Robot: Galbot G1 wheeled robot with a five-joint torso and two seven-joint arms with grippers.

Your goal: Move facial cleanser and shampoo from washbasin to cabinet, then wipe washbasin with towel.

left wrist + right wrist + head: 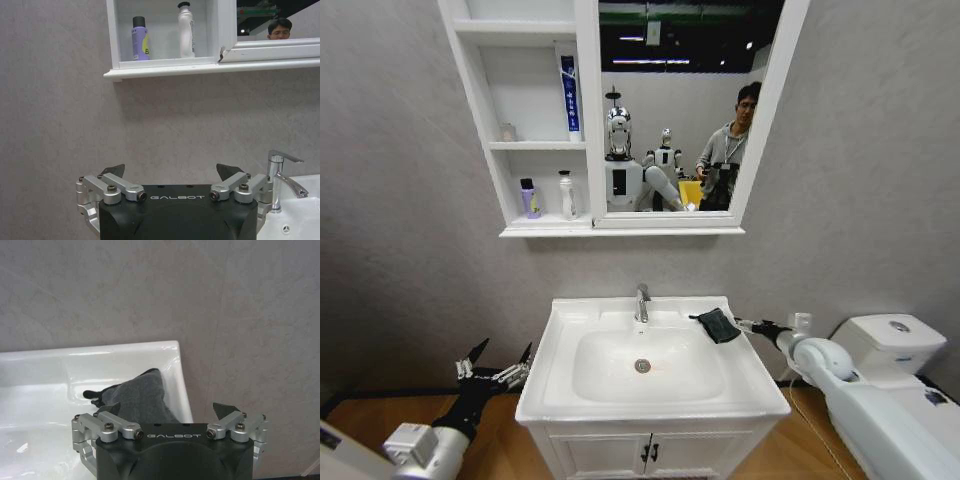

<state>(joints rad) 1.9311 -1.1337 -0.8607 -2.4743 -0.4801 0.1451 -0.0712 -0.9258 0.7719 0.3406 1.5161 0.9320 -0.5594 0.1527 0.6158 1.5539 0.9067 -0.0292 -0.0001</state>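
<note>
The white washbasin [552,392] with its chrome tap [642,302] stands below the wall cabinet [586,150]. A dark grey towel [719,325] lies crumpled on the basin's back right rim. My right gripper [746,324] hovers open just right of the towel [141,396], one finger over the cloth and the other past the basin's edge [180,365]. A purple bottle [530,198] and a white bottle [566,195] stand on the cabinet's lowest shelf. My left gripper [498,362] hangs open beside the basin's left edge, facing the wall [171,171].
A blue-and-white tube [569,95] and a small jar [507,131] sit on the middle shelf. A white toilet [885,345] stands close on the right behind my right arm. The two-door vanity [645,452] is under the basin.
</note>
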